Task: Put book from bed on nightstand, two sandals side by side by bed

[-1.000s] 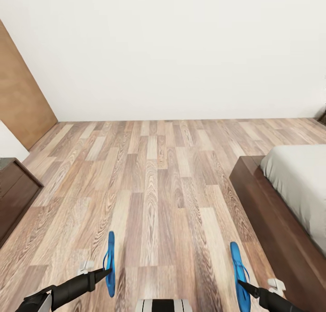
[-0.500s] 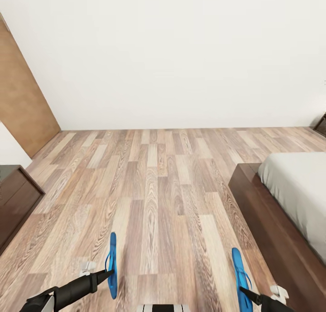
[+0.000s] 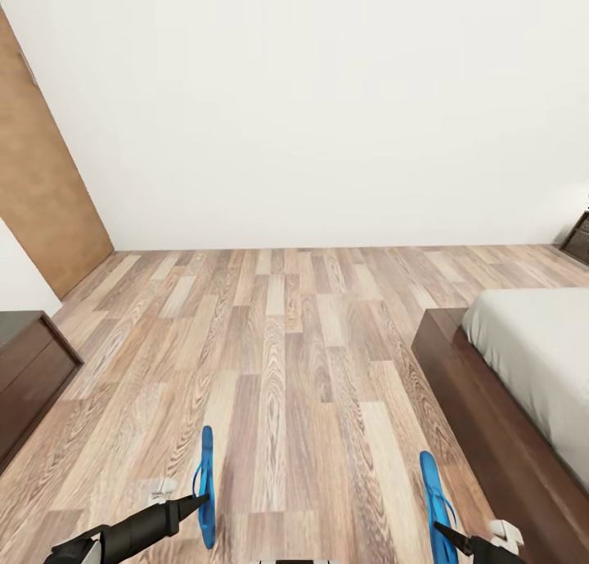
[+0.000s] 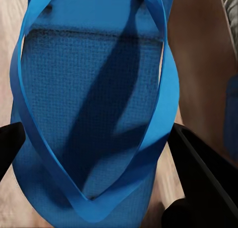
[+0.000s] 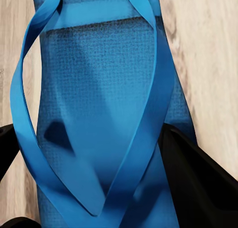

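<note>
We see the bedroom's brown wood-plank floor (image 3: 286,359) filling the middle of the head view, with a plain white wall (image 3: 327,106) across the top. The large dark-brown wooden platform bed (image 3: 483,417) with its pale grey mattress sits at the right edge; a low dark-wood cabinet (image 3: 29,376) sits at the left edge, and a tan wooden door panel (image 3: 41,204) stands in the upper left.

At lower left, the left gripper (image 3: 199,503) has its black fingers (image 4: 198,173) closed on one thin bright blue flip-flop sandal (image 3: 206,486), held on edge above the floor. In the left wrist view the fingers press against both sides of the sole (image 4: 94,114).

At lower right, the right gripper (image 3: 439,528) likewise clamps the second blue flip-flop sandal (image 3: 433,498), near the bed's side rail. In the right wrist view its fingers (image 5: 198,173) flank the sole (image 5: 104,99), blue straps crossing over it.
</note>
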You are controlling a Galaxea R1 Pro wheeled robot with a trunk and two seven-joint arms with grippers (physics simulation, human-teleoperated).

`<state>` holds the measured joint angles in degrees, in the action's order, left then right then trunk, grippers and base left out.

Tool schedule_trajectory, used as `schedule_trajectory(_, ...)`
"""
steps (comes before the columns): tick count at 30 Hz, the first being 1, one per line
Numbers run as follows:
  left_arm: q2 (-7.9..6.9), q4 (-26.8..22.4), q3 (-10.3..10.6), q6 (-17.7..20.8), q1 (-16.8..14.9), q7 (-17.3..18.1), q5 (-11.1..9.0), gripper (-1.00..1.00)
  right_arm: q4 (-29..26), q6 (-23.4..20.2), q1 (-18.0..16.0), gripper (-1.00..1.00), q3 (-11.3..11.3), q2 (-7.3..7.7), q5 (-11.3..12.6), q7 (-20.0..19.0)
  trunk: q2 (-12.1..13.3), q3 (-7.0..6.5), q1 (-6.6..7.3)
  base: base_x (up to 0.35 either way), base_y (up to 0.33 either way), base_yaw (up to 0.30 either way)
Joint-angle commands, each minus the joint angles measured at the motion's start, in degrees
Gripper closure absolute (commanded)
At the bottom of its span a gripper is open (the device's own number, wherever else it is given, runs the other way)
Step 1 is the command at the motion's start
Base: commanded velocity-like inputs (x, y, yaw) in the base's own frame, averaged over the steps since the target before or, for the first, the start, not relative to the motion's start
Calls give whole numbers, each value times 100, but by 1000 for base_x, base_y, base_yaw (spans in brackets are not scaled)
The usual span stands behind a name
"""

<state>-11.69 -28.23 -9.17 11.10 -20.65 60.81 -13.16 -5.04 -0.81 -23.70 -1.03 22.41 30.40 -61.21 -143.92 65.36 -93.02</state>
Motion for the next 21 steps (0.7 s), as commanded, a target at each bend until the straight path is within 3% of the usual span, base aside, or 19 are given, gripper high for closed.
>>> schedule_trajectory(1,4,2,-6,59,-1,20,-24,100,3,-15,-3,100,-4,1,1,-14,0,-18,3,0,0,0)
schedule_trajectory(18,44,2,-2,59,-2,-12,-20,100,3,-15,-3,100,-2,1,1,-14,23,-395,47,0,0,0)
schedule_trajectory(21,89,2,8,59,-2,-350,-20,100,3,-15,-1,100,-2,-6,1,-14,27,-461,55,0,0,0)
